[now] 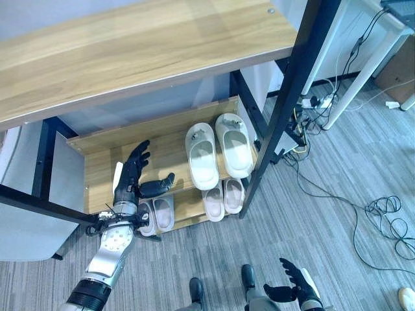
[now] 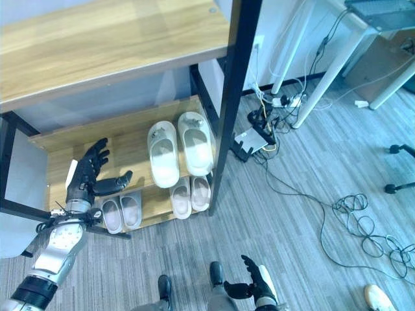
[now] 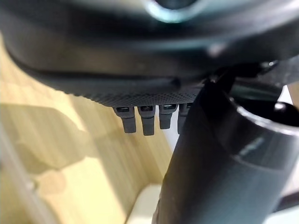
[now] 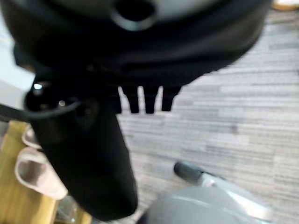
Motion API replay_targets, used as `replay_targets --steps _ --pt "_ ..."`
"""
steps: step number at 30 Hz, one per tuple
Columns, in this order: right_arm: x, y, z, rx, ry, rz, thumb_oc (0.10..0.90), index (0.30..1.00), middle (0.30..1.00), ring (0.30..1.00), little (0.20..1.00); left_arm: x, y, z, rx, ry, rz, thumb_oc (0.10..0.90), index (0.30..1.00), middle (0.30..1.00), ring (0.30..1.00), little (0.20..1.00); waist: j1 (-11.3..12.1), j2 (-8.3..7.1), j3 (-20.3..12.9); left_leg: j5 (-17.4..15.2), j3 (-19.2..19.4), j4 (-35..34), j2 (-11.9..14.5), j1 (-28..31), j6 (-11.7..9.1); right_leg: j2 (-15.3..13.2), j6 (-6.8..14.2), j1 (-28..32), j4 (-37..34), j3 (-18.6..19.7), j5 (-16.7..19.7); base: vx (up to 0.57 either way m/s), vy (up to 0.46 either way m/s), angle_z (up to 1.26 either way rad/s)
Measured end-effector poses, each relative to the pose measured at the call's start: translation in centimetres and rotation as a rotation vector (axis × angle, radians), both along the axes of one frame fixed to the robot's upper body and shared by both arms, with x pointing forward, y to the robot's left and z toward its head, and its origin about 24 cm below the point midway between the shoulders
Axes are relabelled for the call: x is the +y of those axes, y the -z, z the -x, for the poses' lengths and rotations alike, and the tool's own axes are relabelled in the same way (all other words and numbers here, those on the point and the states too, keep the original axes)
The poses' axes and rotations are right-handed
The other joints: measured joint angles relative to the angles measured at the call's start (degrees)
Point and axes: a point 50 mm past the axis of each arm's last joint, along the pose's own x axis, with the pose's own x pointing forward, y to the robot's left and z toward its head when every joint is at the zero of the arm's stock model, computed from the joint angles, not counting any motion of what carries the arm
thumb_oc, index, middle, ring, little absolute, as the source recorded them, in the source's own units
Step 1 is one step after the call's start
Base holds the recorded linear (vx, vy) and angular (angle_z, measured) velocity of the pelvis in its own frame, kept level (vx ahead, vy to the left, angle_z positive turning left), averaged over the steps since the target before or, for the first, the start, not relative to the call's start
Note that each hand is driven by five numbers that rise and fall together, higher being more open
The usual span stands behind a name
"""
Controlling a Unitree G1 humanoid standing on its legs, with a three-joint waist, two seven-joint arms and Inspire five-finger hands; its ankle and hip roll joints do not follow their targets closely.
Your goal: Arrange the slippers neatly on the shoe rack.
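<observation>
A pair of white slippers (image 1: pixel 217 152) lies side by side on the middle wooden shelf (image 1: pixel 104 165) of the shoe rack, toward its right end. Two smaller pale pairs sit on the bottom shelf: one (image 1: pixel 224 197) below the white pair, one (image 1: pixel 159 214) further left. My left hand (image 1: pixel 133 178) hovers over the left part of the middle shelf, fingers straight, thumb out, holding nothing; a pale slipper edge (image 3: pixel 145 205) shows past it in the left wrist view. My right hand (image 1: pixel 295 285) hangs low over the carpet, open and empty.
The rack's black upright post (image 1: pixel 285 103) stands right of the white slippers. The wide top shelf (image 1: pixel 130 45) overhangs the rack. A power strip and cables (image 1: pixel 311 103) lie on the grey carpet to the right, by white table legs (image 1: pixel 356 71).
</observation>
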Motion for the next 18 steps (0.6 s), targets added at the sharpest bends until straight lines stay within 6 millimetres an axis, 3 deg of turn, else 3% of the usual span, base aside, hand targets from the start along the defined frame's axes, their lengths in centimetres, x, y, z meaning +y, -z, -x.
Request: replay_targets --steps 9,13,18 --pt "0.0 0.1 0.1 0.006 -0.001 -0.001 0.8 0.9 0.9 0.9 0.9 -5.2 2.5 1.1 0.095 0.206 0.069 0.8 0.9 0.9 0.9 0.9 -0.66 -0.01 -0.4 -0.01 -0.04 0.0 0.05 0.21 0.03 0.04 0.11 0.17 0.01 0.06 -0.08 0.0 0.0 0.0" --pt "0.6 0.2 0.3 0.015 -0.018 -0.01 0.8 0.9 0.9 0.9 0.9 -7.5 2.9 0.7 0.109 0.248 0.104 0.8 0.9 0.9 0.9 0.9 -0.79 -0.61 -1.73 -0.01 -0.04 0.01 0.11 0.21 0.04 0.08 0.01 0.17 0.0 -0.01 -0.02 0.0 0.0 0.0" --pt "0.8 0.4 0.6 0.024 -0.024 -0.015 0.8 0.9 0.9 0.9 0.9 -7.8 3.1 -0.1 0.123 0.23 0.051 0.8 0.9 0.9 0.9 0.9 -0.97 -0.6 -2.52 -0.01 -0.02 0.0 0.06 0.29 0.05 0.04 0.25 0.16 0.0 0.19 -0.19 0.0 0.0 0.0"
